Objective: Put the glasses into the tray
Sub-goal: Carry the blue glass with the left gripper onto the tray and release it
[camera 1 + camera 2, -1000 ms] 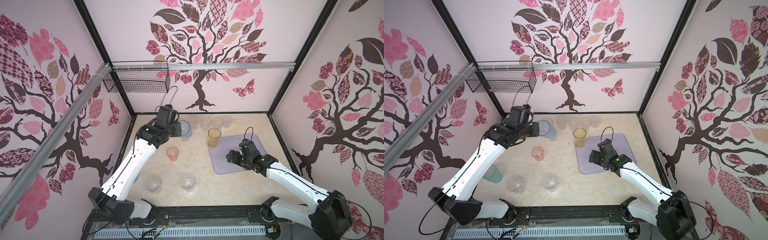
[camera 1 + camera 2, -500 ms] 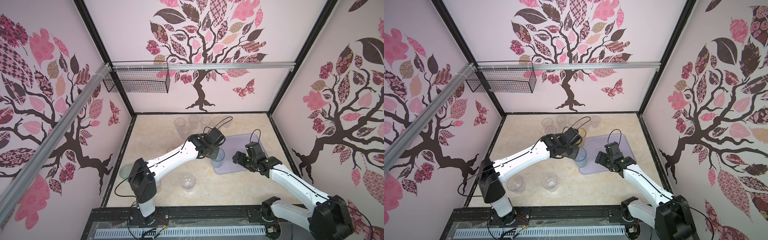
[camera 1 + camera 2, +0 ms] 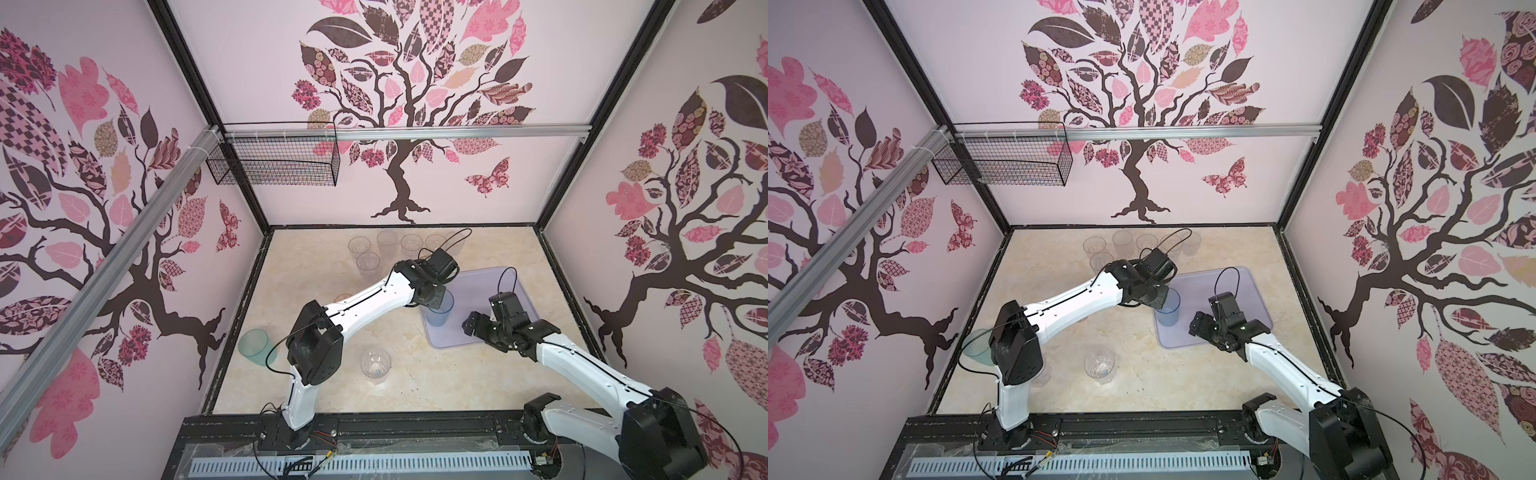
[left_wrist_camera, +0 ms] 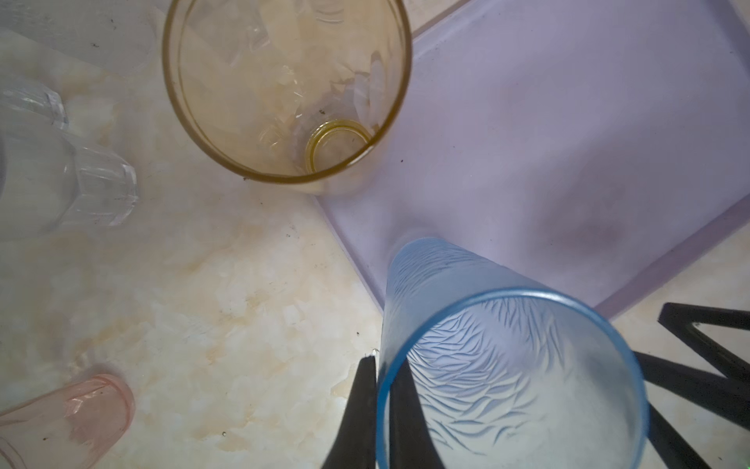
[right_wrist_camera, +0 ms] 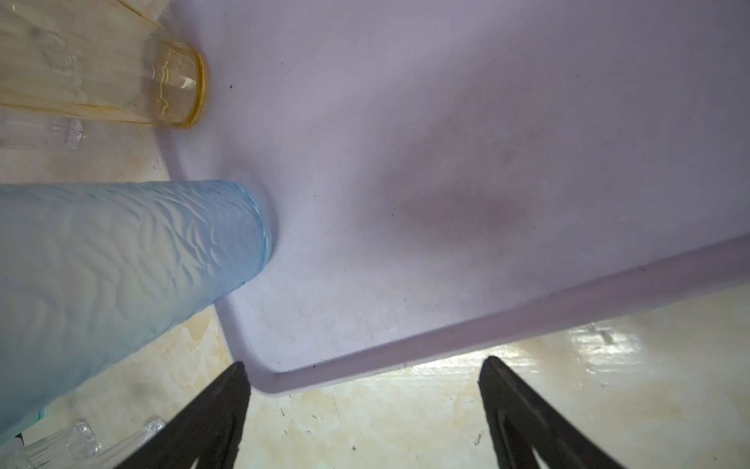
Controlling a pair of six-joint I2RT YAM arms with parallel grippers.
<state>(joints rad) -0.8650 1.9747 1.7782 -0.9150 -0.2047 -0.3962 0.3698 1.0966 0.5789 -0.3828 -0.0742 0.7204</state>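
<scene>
Fingers (image 4: 357, 406) of my left hand (image 4: 383, 361) pinch the blue glass (image 3: 438, 309) by its rim, one inside and one outside, its base just within the tray's (image 3: 490, 286) left edge (whether it rests there I can't tell). The amber glass (image 5: 174, 93) stands at the tray's far left corner. My right hand (image 5: 365, 362) hangs wide open and empty over the near rim. Clear glasses (image 3: 386, 241) cluster at the bench's (image 3: 316, 266) far side; the teal glass (image 3: 255, 347) and pink glass (image 4: 69, 418) stand off the tray.
</scene>
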